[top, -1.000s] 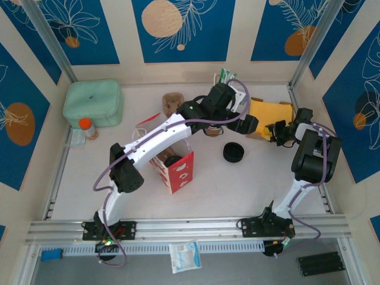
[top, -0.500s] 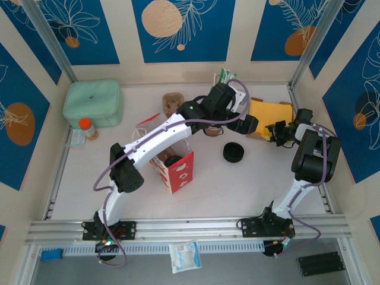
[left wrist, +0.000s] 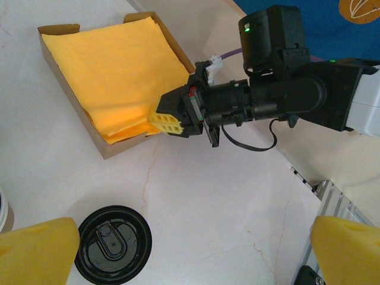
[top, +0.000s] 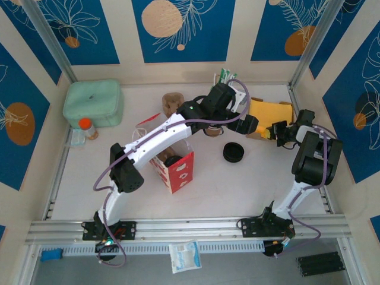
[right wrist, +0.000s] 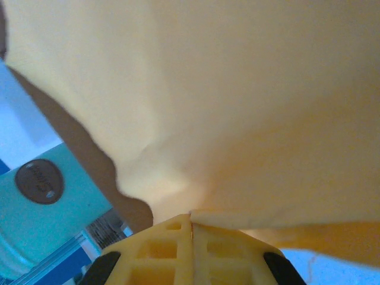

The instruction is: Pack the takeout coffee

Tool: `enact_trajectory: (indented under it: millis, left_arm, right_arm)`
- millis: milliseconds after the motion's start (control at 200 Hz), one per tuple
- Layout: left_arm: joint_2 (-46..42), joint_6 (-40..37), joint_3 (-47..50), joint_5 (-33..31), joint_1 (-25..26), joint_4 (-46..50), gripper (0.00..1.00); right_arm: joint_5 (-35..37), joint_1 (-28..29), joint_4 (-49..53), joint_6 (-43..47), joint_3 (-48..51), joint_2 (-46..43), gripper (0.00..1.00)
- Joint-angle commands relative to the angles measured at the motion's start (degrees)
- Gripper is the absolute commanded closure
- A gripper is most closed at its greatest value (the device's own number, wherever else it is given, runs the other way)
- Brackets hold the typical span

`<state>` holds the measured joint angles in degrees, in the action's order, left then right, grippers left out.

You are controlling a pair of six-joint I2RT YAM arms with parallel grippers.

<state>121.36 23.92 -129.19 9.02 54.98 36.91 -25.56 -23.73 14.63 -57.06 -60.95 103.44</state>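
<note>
Closing fully since before, my right gripper pinches the yellow napkin by the far right edge of the table, my left gripper gapes empty, and the coffee, seemingly standing mid-table, is light, crushable: hold its waist gently.

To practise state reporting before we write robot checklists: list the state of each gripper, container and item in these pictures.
left gripper: open, holding nothing.
right gripper: shut on a yellow napkin.
black lids: loose on the table.
paper bag: upright, mouth open.
takeout coffee: apparently standing on the table.
green case: shut.
orange-capped bottle: capped, upright.
</note>
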Motion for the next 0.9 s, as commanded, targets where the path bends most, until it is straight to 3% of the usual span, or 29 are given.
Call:
enact_trajectory:
  millis: [0,210,790,825,895]
  left_arm:
    - [-0.2,0.1,-2.2,1.2,-0.2,-0.4,0.00]
    - [-0.6,0.2,-2.0,1.2,-0.1,-0.1,0.01]
    - [-1.9,0.6,-0.2,1.3,0.3,-1.0,0.01]
    - [-1.9,0.6,-0.2,1.3,0.3,-1.0,0.01]
    - [-1.9,0.5,-0.2,1.3,0.3,-1.1,0.01]
  right_arm:
    - [-2.0,-0.4,1.9,-0.1,-0.9,-3.6,1.00]
    - [-1.9,-0.4,3.4,0.7,-0.7,-6.3,1.00]
    - [-1.3,-0.9,0.4,0.2,11.6,-12.5,1.00]
    - [-1.2,-1.0,0.2,0.1,12.0,-12.5,0.97]
    - [-0.8,-1.1,0.1,0.0,12.5,-12.5,0.80]
